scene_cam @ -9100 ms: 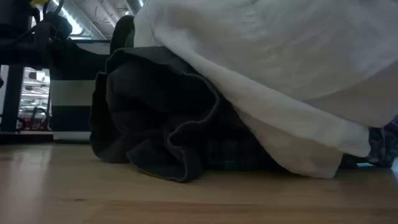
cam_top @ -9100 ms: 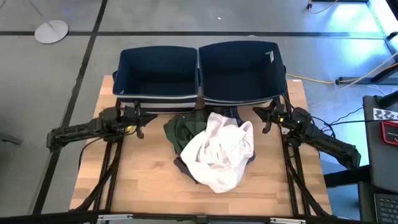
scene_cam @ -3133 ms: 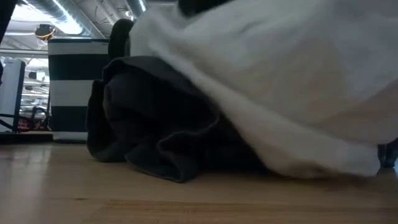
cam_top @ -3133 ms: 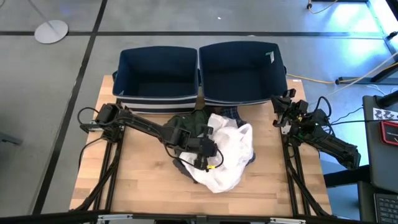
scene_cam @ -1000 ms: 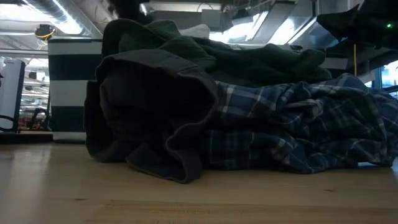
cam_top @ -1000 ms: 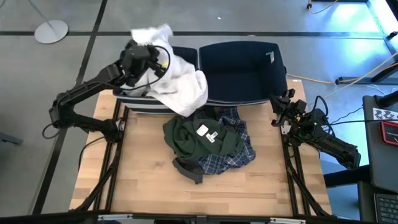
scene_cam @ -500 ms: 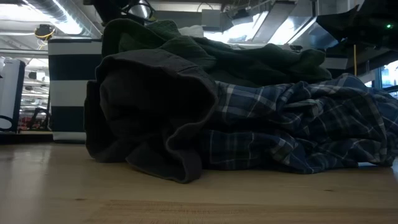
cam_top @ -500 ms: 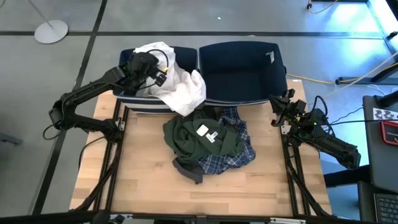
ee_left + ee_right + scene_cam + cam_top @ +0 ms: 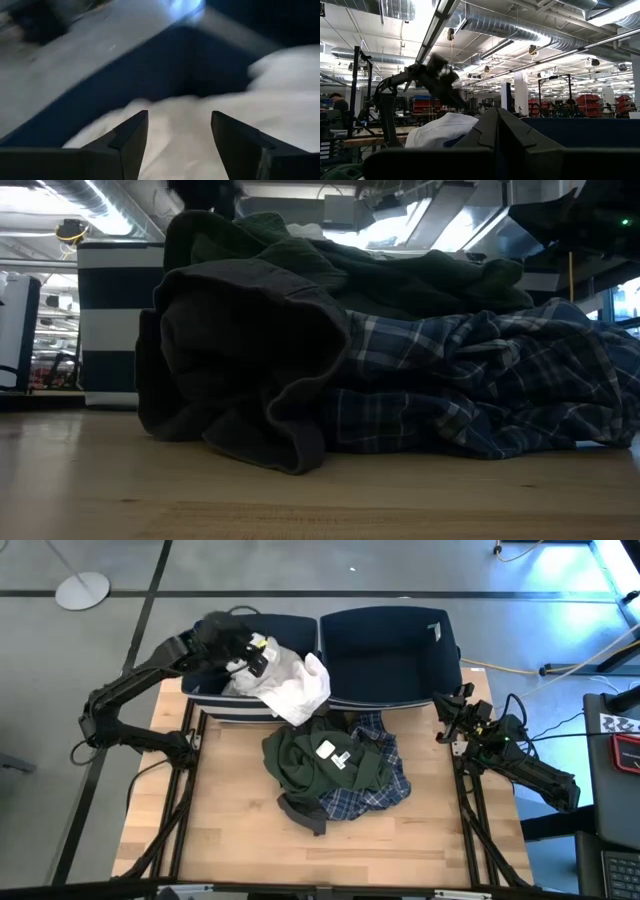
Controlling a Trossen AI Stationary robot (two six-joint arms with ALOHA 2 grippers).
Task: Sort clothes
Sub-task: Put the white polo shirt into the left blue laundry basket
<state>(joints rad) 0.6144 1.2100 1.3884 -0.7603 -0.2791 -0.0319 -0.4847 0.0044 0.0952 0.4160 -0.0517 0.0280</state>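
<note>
Releasing the white garment (image 9: 283, 680): the left gripper (image 9: 246, 653), which half a second earlier held the cloth above the left bin (image 9: 205, 690), now hovers with fingers apart, empty. The garment lies mostly inside that bin, one fold draped over the front rim. One item appears sorted. The green garment (image 9: 315, 760), plaid shirt (image 9: 375, 785) and grey garment (image 9: 240, 380) remain piled on the table (image 9: 230, 830). The right gripper (image 9: 447, 720) waits, fingers together, beside the right bin (image 9: 385, 695).

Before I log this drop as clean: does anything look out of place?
Yes. The white garment is only partly in the left bin; a fold drapes over its front wall towards the pile. The open left gripper hovers above it.
</note>
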